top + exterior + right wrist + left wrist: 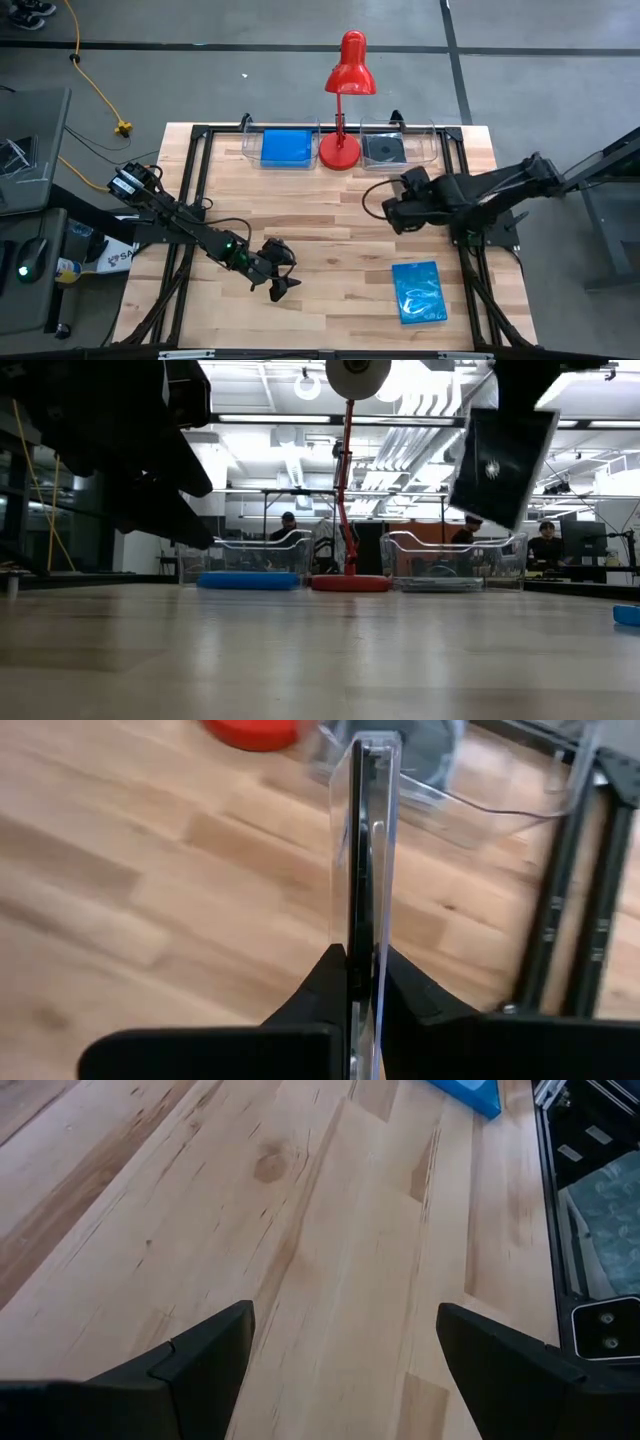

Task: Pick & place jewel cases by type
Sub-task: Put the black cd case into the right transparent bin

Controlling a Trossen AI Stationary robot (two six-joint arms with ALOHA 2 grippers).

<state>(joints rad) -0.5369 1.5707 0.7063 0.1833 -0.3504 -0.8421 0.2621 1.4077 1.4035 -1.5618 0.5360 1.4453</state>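
blue case [419, 292]: nearest the front edge, well in front of the red lamp [345, 100] and off to its right, lying flat on bare wood, nobody touching it
left gripper [281, 284]: front-left of the lamp, fingers spread wide, holding nothing, just waiting over the table
right gripper [362, 982]: just in front-right of the lamp, clamped tight on the edge of a dark case [362, 860], carried on edge in the air
handling: looks light, stiff, slick plastic, thin edge, probably cracks if squeezed hard; pinch mid-edge, keep it vertical
left tray [251, 143]: touching-close left of the lamp base, blue stack [285, 147] inside
right tray [432, 144]: just right of the base, a dark case [383, 148] in it
writing: can't read any on the cases
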